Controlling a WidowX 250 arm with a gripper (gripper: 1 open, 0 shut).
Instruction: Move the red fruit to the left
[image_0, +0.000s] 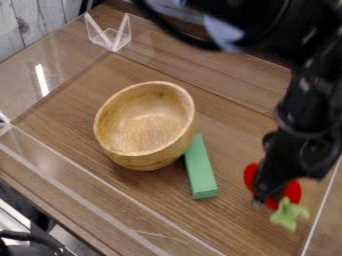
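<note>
The red fruit (255, 178) is a small glossy strawberry at the right of the table, to the right of the green block. Its pale green leafy cap (286, 213) points toward the front edge. My gripper (273, 188) comes down from above on a dark arm, and its black fingers are shut on the fruit, with red showing on either side of them. The fingertips are blurred and partly hide the fruit's middle.
A wooden bowl (112, 140) stands left of centre. A flat green rectangular block (201, 167) lies against the bowl's right side. A clear plastic wall (54, 150) runs along the front left, and a clear stand (107, 32) sits at the back.
</note>
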